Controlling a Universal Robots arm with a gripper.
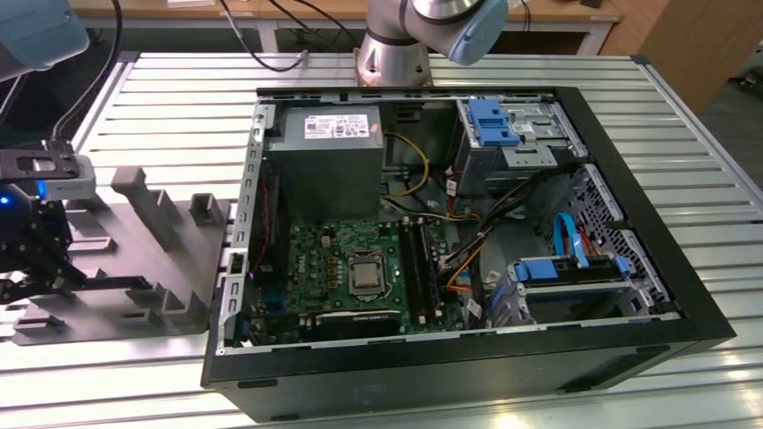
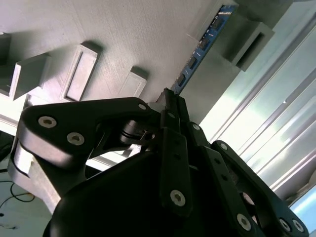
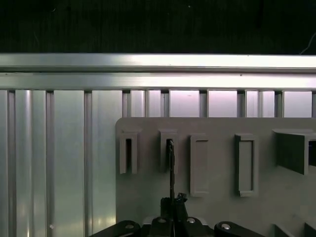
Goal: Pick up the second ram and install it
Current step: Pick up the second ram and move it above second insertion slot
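Beside the open computer case, over the gray tray, the gripper appears clamped shut on one end of the second ram, which stands edgewise in the tray's slots, so this end-only hold might let it pivot and snag there.

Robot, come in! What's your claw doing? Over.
Claw shut on the second ram. Ram on edge over the gray tray, far end at a slot. Raised tray blocks flank it.
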